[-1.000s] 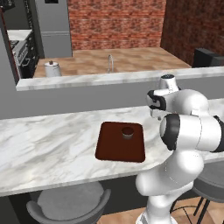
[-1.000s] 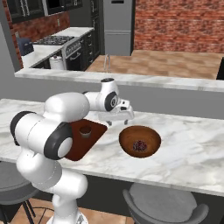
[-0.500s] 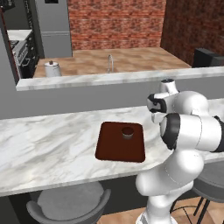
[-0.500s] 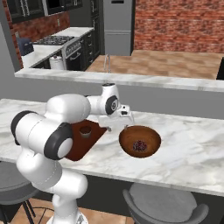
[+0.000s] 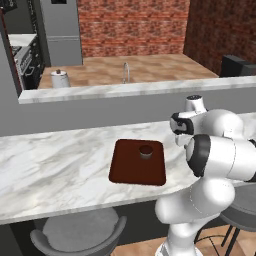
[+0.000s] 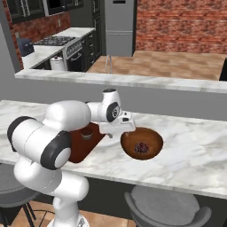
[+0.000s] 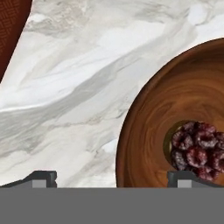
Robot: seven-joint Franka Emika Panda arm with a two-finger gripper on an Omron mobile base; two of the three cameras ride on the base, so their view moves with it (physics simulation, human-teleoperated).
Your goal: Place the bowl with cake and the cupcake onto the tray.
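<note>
Arm bent forward, end effector (image 7: 111, 177) pointing down, fingers spread wide

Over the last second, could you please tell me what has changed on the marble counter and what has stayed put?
The open two-finger gripper has swung away from the flat maroon rectangular tray to the near rim of the wide orange-brown bowl holding a reddish cake piece, straddling that rim in the hand view. It grips nothing. The bowl, the tray and the small dark cupcake on the tray stayed put.
</note>
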